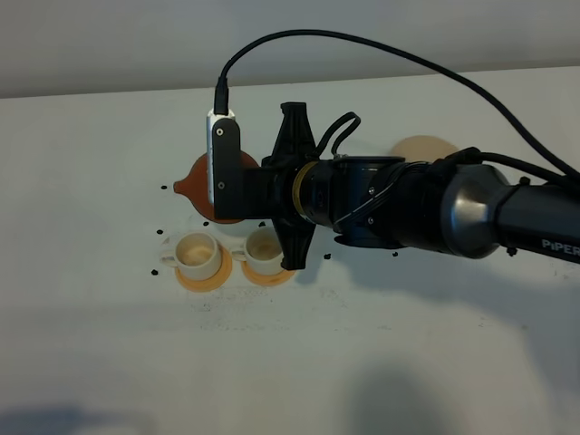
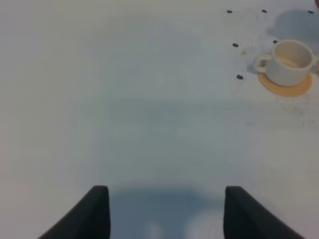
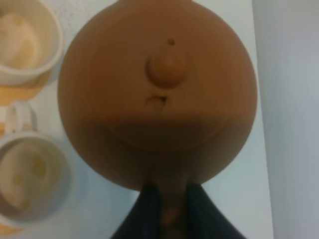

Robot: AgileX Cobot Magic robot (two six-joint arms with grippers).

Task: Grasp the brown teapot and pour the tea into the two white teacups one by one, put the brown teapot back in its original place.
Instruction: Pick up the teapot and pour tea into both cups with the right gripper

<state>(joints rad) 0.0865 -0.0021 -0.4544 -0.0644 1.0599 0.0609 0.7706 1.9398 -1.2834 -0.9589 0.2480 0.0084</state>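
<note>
White counter (image 1: pixel 408 353), dotted with dark specks (image 1: pixel 164 188), meets a pale wall (image 1: pixel 109 45). The right gripper (image 3: pixel 169 211) clamps the teapot (image 1: pixel 193 185) by its handle, just behind two cups (image 1: pixel 197 254) on orange coasters (image 1: pixel 201 282), well apart from the saucer (image 1: pixel 421 149). The left gripper (image 2: pixel 165 209) is spread wide over the counter.

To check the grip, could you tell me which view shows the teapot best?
The right wrist view: the teapot fills it, handle pinched in the jaws. The high view shows only its spout side behind the arm; the left wrist view, only a sliver.
</note>
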